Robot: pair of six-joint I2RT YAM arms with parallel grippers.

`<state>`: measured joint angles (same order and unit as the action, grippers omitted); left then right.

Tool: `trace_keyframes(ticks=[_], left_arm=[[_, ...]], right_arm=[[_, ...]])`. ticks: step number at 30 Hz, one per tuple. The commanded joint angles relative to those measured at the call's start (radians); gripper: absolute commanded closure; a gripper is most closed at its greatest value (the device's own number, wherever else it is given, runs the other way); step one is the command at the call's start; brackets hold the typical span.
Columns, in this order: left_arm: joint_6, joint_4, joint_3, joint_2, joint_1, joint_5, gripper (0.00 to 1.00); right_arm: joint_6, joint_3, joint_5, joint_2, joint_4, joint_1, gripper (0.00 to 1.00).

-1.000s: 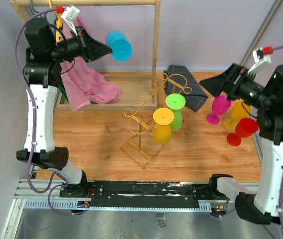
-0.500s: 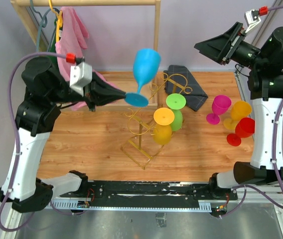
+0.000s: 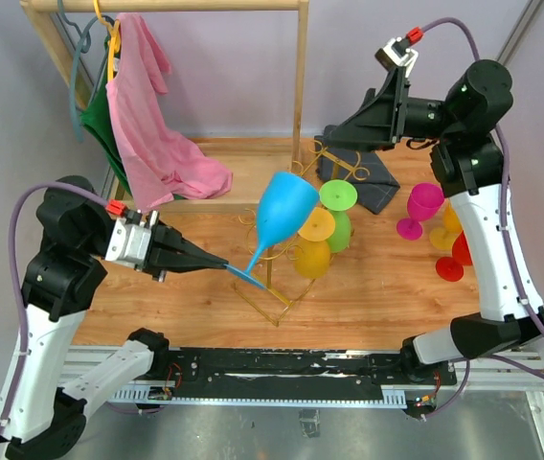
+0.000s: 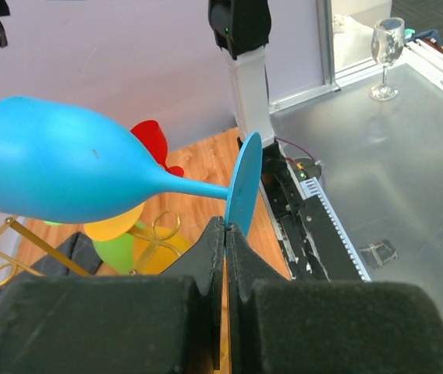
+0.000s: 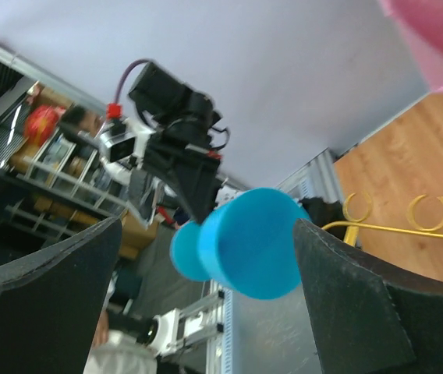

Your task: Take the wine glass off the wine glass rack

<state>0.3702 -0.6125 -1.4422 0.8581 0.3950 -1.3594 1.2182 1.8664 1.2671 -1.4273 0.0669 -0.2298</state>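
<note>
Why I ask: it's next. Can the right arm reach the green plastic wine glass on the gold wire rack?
Probably yes: the right gripper, jaws open and empty, hangs near the green plastic wine glass; the blue plastic wine glass in the left gripper is in front of those jaws.

Wooden tabletop (image 3: 186, 273). Centre: gold wire wine glass rack (image 3: 271, 278); far side: wooden clothes rack (image 3: 301, 96) and dark folded cloth (image 3: 368, 182). Right edge: magenta glass (image 3: 421, 206), orange glass (image 3: 449, 218), red glass (image 3: 456, 259).
</note>
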Motion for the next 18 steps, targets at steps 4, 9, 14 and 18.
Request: trace_keyframes(ticks=[4, 9, 14, 18], left_arm=[[0.180, 0.018, 0.155, -0.103, 0.004, 0.004, 1.00], [0.261, 0.019, 0.213, -0.154, 0.004, 0.024, 1.00], [0.286, 0.017, 0.229, -0.179, 0.004, 0.024, 1.00], [0.283, 0.017, 0.238, -0.189, 0.004, 0.021, 1.00]], right_arm=[[-0.063, -0.045, 0.099, 0.057, 0.155, -0.164, 0.19], [-0.127, -0.120, 0.105, 0.104, 0.279, -0.231, 0.23], [-0.157, -0.134, 0.106, 0.109, 0.333, -0.247, 0.23], [-0.167, -0.115, 0.104, 0.091, 0.346, -0.271, 0.24]])
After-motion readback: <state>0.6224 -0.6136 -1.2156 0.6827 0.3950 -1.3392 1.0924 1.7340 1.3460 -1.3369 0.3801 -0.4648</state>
